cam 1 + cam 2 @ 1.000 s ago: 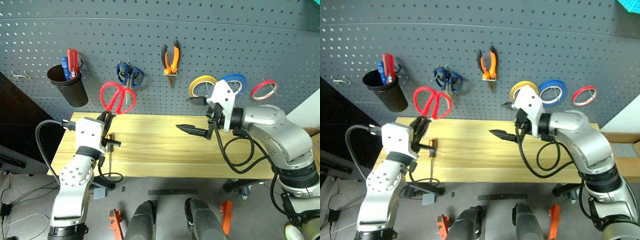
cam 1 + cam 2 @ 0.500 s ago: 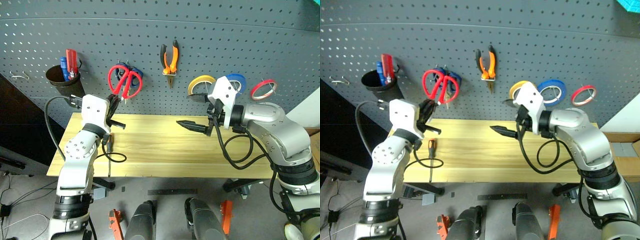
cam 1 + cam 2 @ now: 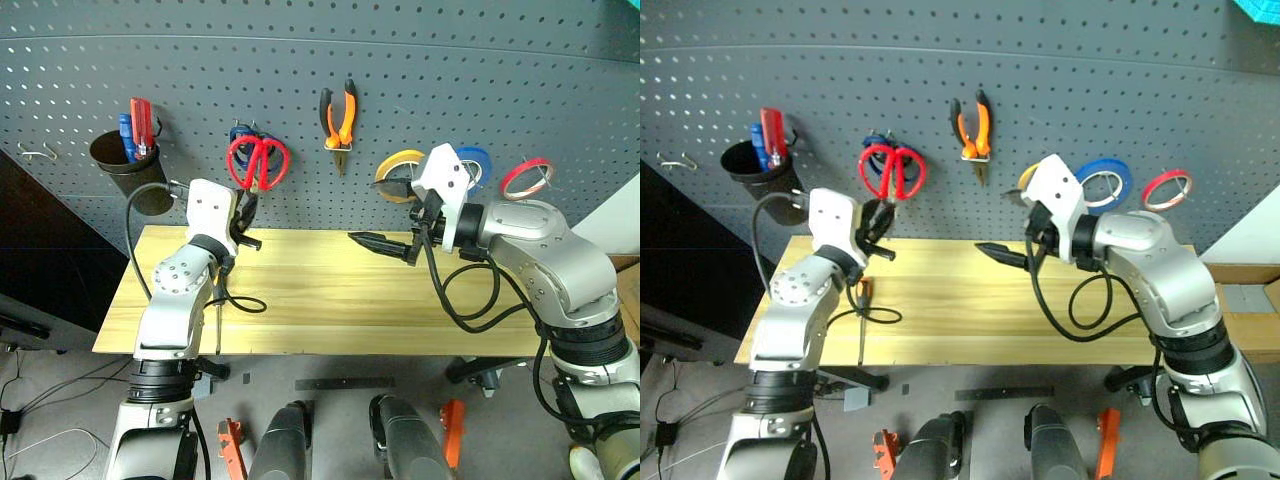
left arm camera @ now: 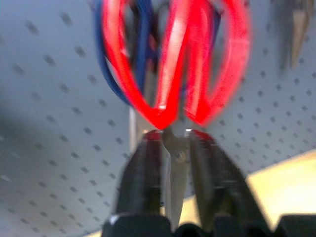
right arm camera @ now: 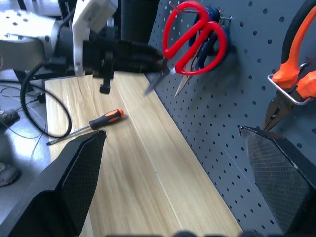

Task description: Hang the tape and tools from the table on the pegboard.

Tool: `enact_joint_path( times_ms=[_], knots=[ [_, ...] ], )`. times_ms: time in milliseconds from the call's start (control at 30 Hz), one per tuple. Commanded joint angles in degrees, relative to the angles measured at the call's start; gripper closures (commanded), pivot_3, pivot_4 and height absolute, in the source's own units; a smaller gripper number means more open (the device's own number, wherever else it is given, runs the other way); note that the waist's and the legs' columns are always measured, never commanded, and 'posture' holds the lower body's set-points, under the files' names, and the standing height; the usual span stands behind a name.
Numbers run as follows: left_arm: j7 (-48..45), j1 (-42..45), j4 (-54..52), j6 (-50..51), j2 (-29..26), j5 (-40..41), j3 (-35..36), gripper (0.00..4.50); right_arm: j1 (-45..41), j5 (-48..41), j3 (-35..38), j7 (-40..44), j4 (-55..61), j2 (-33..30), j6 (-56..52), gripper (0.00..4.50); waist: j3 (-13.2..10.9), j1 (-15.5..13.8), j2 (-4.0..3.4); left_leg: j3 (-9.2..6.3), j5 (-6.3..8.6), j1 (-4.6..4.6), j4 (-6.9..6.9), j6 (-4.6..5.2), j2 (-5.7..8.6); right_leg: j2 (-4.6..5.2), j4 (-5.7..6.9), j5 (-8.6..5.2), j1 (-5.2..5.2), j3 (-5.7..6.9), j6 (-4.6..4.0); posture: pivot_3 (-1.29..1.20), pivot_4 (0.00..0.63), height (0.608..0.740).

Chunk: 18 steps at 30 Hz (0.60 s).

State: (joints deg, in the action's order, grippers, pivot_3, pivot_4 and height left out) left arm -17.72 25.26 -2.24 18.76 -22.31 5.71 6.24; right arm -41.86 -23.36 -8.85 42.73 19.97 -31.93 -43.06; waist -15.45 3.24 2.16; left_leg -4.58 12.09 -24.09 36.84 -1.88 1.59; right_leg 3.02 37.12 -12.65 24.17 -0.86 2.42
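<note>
We see a black cup (image 3: 130,172) hanging at the pegboard's (image 3: 420,60) left side, holding red and blue handled tools whose kind we cannot tell. The left gripper (image 3: 243,215) reaches up under the red-handled scissors (image 3: 257,162), which hang over the blue-handled scissors (image 3: 880,148); its jaws flank the blades near the pivot, and we cannot tell whether they still pinch them. The right gripper (image 3: 385,215) hovers above the counter (image 3: 330,320) with its jaws released and nothing between them. The pliers (image 3: 340,115) hang at the board's middle, the yellow tape (image 3: 398,170) beside the blue tape (image 3: 475,160) and red tape (image 3: 528,177). The screwdriver (image 5: 91,126) lies on the counter near its left edge.
</note>
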Motion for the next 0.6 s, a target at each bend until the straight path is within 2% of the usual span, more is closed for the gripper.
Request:
enact_joint_path(
  times_ms=[33, 133, 233, 333, 467, 600],
  knots=[
    [0.22, -1.81, -3.18, 2.37, -0.14, -0.13, -0.34, 1.93, -1.18, -0.86, 1.76, -0.46, 1.80, 0.16, -0.49, 0.00, 0.00, 0.01, 0.00, 0.00, 0.00, 0.00, 0.00, 0.00, 0.00, 0.00, 0.00, 0.00, 0.00, 0.00, 0.00, -0.11, 0.222, 0.740],
    [-0.36, -5.85, -5.56, 7.10, -0.40, 0.26, -0.96, 0.88, -0.19, -1.94, 1.32, -1.51, 2.55, 0.91, -3.20, 0.00, 0.00, 0.11, 0.00, 0.01, 0.01, 0.01, -0.01, 0.01, 0.00, 0.01, 0.00, 0.00, 0.00, -0.04, 0.00, -0.11, 0.225, 0.740],
    [0.35, -9.29, -7.50, 13.76, -0.05, 1.40, 0.09, 0.88, 1.46, -3.15, 0.64, -4.64, 4.14, 2.99, -8.77, 0.00, 0.00, 0.20, 0.00, 0.00, 0.01, 0.02, -0.03, 0.01, -0.03, 0.00, 0.05, 0.00, 0.03, -0.05, -0.01, -0.10, 0.235, 0.740],
    [4.39, -9.78, -6.43, 25.15, 1.93, 4.73, 6.18, 0.88, 2.92, -4.05, -0.49, -11.62, 6.28, 8.18, -18.40, 0.00, -0.02, 0.12, -0.01, -0.05, 0.01, 0.02, 0.00, 0.01, -0.04, 0.00, 0.11, 0.00, 0.04, -0.01, -0.01, -0.09, 0.253, 0.740],
    [6.56, -7.33, -3.57, 32.45, 0.99, 5.65, 9.84, 0.88, 3.03, -4.75, -0.15, -17.81, 7.05, 15.28, -26.49, 0.00, -0.06, 0.22, -0.04, -0.10, 0.01, 0.05, 0.05, 0.02, -0.06, -0.05, 0.19, -0.01, 0.06, -0.03, 0.00, -0.09, 0.273, 0.740],
    [9.68, -1.74, 3.84, 40.45, 1.09, 6.88, 14.11, 0.88, 1.98, -5.22, -1.06, -20.70, 7.03, 19.36, -30.64, 0.00, -0.10, -0.04, -0.05, -0.11, 0.01, 0.05, 0.07, 0.02, -0.02, -0.07, 0.19, -0.01, 0.02, 0.03, 0.01, -0.09, 0.285, 0.740]
  ],
)
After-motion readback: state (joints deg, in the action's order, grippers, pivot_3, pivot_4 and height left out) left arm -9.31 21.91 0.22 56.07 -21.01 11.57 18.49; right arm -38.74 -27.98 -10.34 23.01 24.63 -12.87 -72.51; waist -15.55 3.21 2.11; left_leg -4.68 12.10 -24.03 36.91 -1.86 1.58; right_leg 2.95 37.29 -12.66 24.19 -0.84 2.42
